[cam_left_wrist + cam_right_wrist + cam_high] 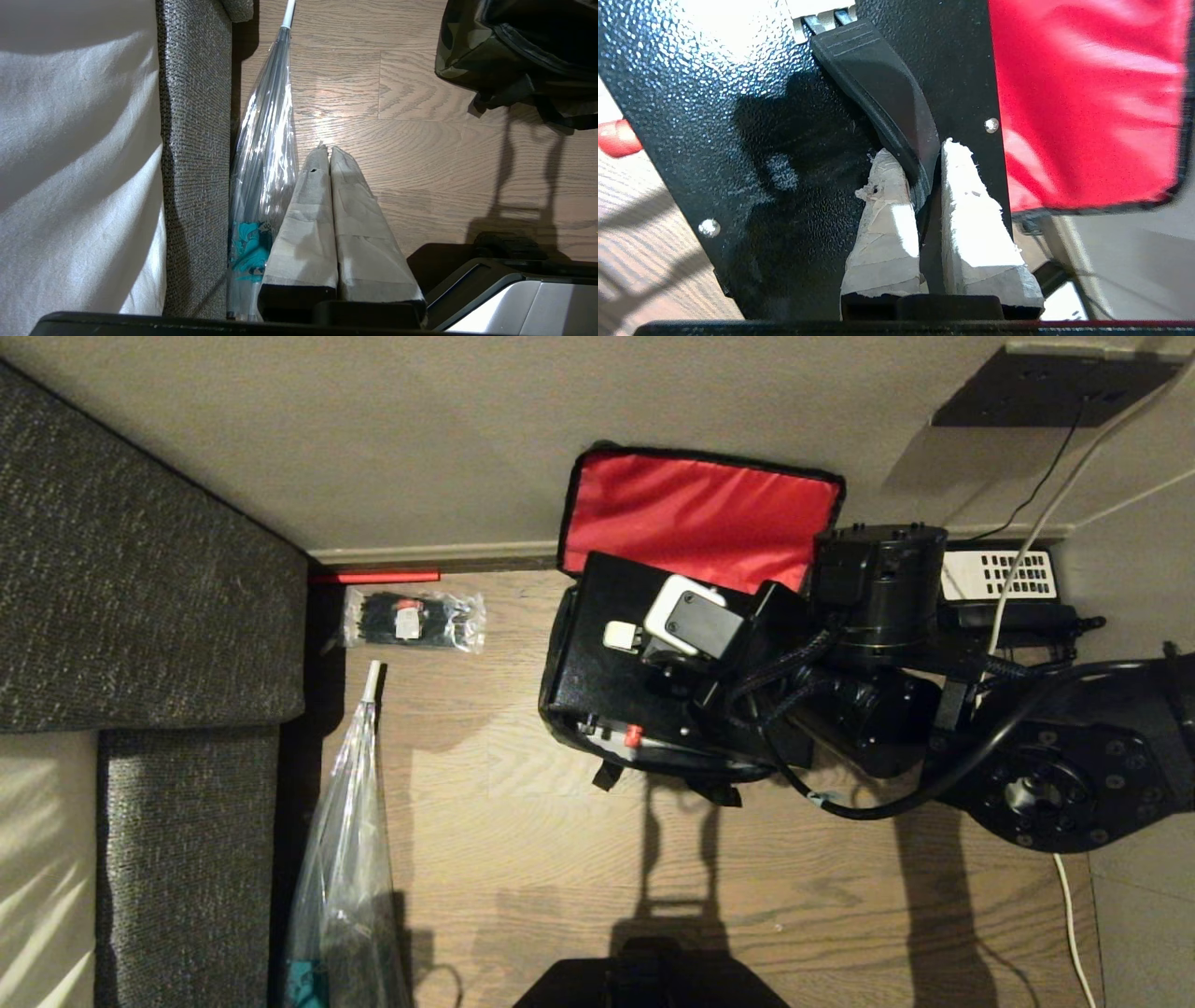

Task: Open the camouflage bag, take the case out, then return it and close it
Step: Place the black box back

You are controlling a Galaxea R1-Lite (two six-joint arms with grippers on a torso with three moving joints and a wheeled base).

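Down on the wood floor, against the wall, sits the camouflage bag with its red-lined lid flipped up and leaning back on the wall. On the left there's a grey sofa with a clear folded umbrella lying along its edge.

The right arm comes in from the right and bends over the bag, wrist pointing down at the case, which sits at the bag's open top with its small red knob on the near edge. The right gripper has its taped fingers nearly together, pinching the case's black handle.

The left gripper hangs parked beside the umbrella, fingers pressed together, holding nothing.

Small clear packet of black ties lies by the baseboard; its label is too small to read.
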